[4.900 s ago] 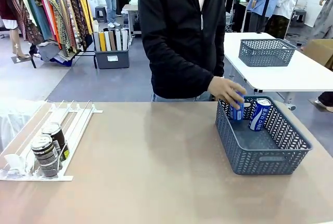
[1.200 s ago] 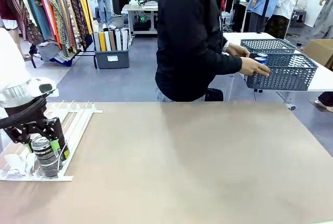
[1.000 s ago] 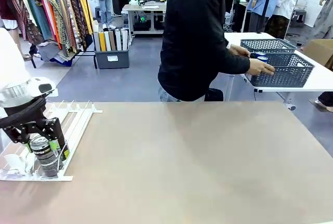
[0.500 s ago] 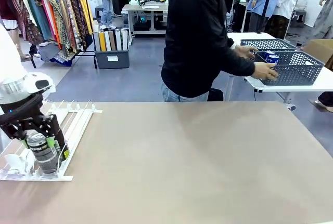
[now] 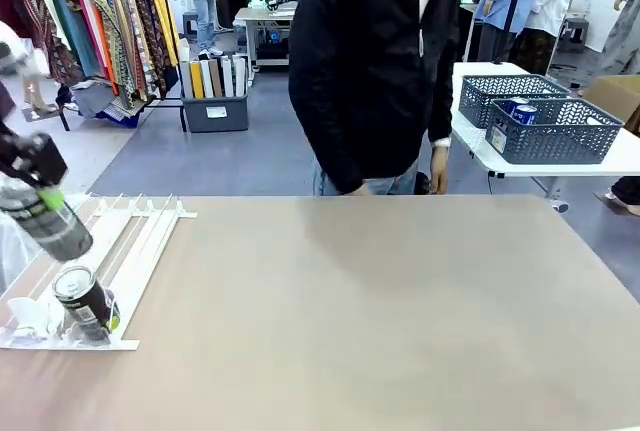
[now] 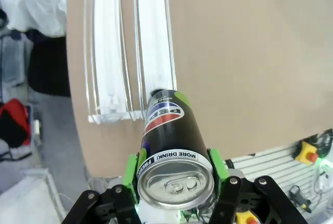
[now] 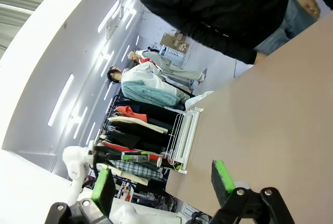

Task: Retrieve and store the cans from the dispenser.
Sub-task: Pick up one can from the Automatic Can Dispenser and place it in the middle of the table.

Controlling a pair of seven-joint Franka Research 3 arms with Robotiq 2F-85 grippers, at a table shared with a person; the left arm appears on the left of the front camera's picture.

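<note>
My left gripper [image 5: 42,201] hangs at the far left above the dispenser [image 5: 140,236], shut on a dark can [image 5: 66,233] that is lifted and tilted. In the left wrist view the green pads [image 6: 132,168] clamp this can [image 6: 171,141] just below its silver top, over the white rails of the dispenser [image 6: 156,42]. A second dark can [image 5: 85,299] stands at the rack's near end against the clear stoppers. My right gripper [image 7: 162,182] stands open over the brown table with nothing between its fingers [image 7: 221,176].
A person in a black jacket [image 5: 375,71] stands at the far edge, arms down. Behind, on a white table, two blue-grey baskets [image 5: 555,136] stand, only the nearer one holding blue cans [image 5: 522,113]. The brown tabletop [image 5: 380,311] stretches bare to the right of the rack.
My left gripper has lifted its can up and out of the lane and tilted it. The other can now sits at the stoppers. The person has let go of the basket and turned back.
</note>
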